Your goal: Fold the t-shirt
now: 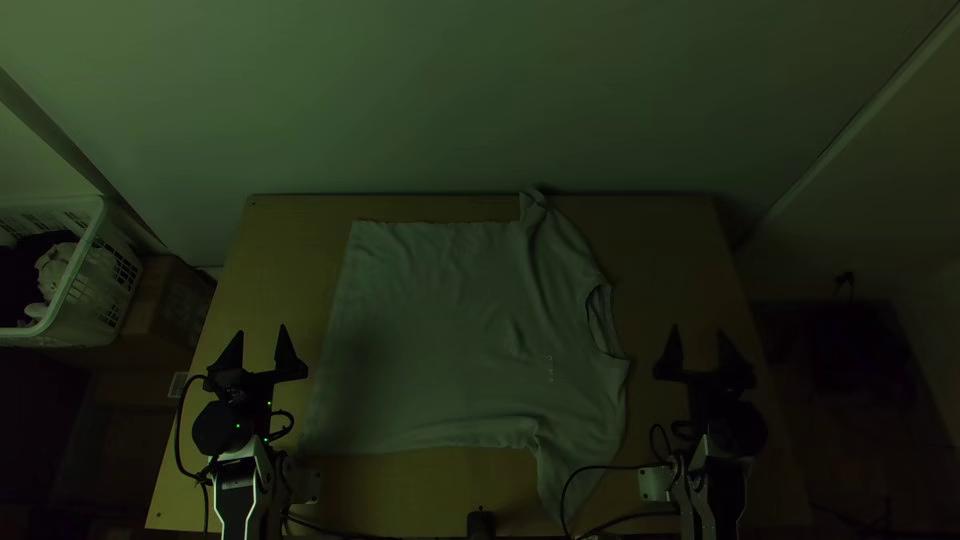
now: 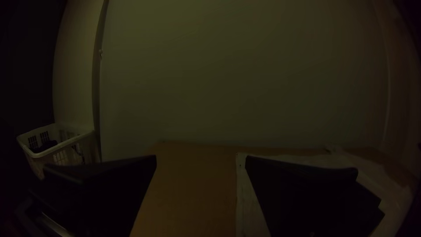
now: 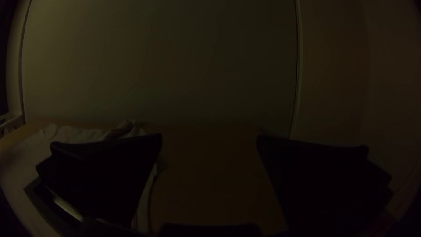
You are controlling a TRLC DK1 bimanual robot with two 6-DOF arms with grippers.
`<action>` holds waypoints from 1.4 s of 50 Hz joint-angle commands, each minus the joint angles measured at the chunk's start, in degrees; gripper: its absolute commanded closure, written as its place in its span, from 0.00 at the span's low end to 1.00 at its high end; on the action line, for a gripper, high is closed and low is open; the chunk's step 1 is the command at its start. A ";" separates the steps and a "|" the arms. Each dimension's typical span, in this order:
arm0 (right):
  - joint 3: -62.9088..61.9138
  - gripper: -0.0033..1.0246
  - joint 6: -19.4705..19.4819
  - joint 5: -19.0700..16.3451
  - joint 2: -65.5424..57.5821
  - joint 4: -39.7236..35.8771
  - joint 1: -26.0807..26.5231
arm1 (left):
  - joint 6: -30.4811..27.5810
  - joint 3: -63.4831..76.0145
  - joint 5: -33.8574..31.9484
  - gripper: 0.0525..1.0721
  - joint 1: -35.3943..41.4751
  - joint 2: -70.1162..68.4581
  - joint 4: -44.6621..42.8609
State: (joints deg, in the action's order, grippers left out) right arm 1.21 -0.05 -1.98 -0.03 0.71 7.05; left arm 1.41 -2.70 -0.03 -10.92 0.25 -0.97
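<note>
My left gripper (image 1: 262,332) and right gripper (image 1: 697,332) found open, t-shirt (image 1: 430,330) spread between them
I record each claw's two fingers parted, with nothing gripped; the garment lies unfolded on the table (image 1: 670,250), hem to the left, collar (image 1: 602,322) to the right, near sleeve (image 1: 565,485) angled toward the near edge, far sleeve (image 1: 535,208) crumpled at the far edge; a white basket (image 1: 75,280) holding cloth stands left of the table

Cloth t-shirt (image 1: 430,330), matt, lightly wrinkled; smooth wood table (image 1: 280,260); plastic basket (image 1: 85,265).
</note>
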 commanded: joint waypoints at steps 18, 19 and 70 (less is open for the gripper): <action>-0.77 0.04 0.32 0.22 0.21 -1.15 0.16 | -1.06 2.52 -0.49 0.05 0.37 -0.43 1.50; -0.77 0.04 0.32 0.22 0.21 -1.15 0.16 | -1.06 2.52 -0.49 0.05 0.28 -0.43 1.50; -0.77 0.04 1.46 0.31 0.21 -1.24 -1.25 | 6.85 2.52 -0.67 0.05 0.81 -0.43 1.50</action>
State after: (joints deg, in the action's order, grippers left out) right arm 1.21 0.69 -1.96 -0.03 0.69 6.11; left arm 6.31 -2.70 -0.05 -10.28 0.25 -0.97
